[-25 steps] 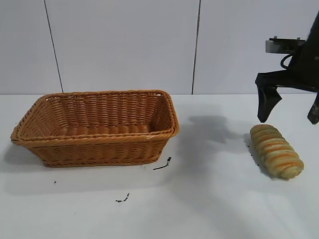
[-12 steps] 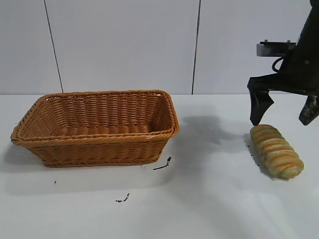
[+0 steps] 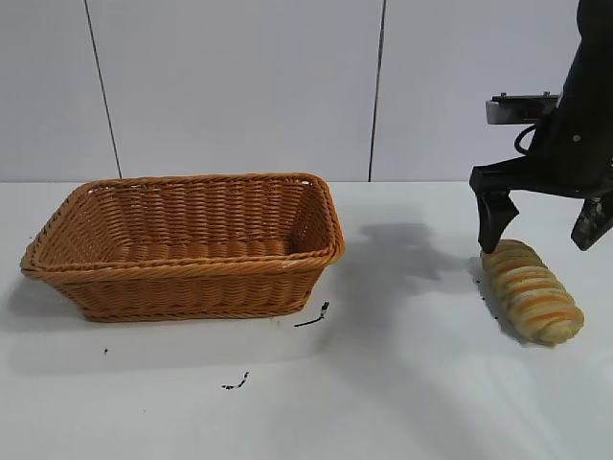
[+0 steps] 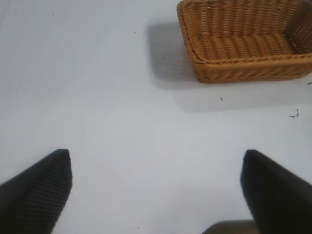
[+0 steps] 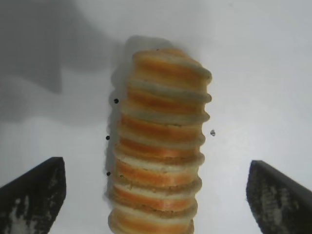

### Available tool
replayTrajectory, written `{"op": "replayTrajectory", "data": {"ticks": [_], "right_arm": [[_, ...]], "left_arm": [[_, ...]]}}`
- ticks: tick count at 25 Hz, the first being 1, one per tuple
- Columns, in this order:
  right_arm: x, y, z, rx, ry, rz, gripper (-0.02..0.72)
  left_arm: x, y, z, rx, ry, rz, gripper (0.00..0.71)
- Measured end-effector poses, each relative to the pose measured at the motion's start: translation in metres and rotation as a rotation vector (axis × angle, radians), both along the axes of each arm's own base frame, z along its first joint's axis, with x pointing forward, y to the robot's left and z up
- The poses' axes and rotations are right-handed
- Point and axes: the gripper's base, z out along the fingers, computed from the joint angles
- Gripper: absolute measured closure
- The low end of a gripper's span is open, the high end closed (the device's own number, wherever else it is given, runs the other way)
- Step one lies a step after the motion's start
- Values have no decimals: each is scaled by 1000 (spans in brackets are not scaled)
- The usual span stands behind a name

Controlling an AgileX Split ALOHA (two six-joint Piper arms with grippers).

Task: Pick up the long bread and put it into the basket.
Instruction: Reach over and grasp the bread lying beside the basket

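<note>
The long bread (image 3: 532, 292), a tan ridged loaf with orange-brown bands, lies on the white table at the right; it also shows in the right wrist view (image 5: 161, 146). My right gripper (image 3: 539, 230) is open and hangs just above the loaf's far end, one finger on either side of it, touching nothing (image 5: 156, 192). The orange-brown wicker basket (image 3: 187, 278) stands at the left and holds nothing; it also shows in the left wrist view (image 4: 243, 68). My left gripper (image 4: 156, 187) is open over bare table, away from the basket, and is out of the exterior view.
Small dark specks (image 3: 313, 316) lie on the white table (image 3: 402, 383) in front of the basket's right corner, and more (image 3: 236, 382) lie nearer the front. A pale panelled wall stands behind.
My right gripper has moved left and down, from beside the loaf's far end to straddling it from above. The bread and the basket have not moved.
</note>
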Motion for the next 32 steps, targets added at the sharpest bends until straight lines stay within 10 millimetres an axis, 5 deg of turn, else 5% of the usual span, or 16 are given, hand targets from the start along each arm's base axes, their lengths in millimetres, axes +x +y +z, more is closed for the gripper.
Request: {"op": "replayTrajectory", "data": {"ticks": [15, 17, 23, 28, 32], "right_arm": [[2, 0, -36, -4, 75, -7, 18], [1, 0, -36, -4, 78, -7, 97], [0, 0, -36, -11, 93, -4, 484], [-1, -1, -20, -22, 66, 5, 524], [-5, -2, 24, -14, -28, 4, 542]], "left_arm": [[0, 0, 0, 0, 0, 0, 17], [0, 0, 0, 0, 0, 0, 17], [0, 0, 0, 0, 0, 0, 17], [0, 0, 0, 0, 0, 0, 17], [0, 0, 0, 0, 0, 0, 17]]}}
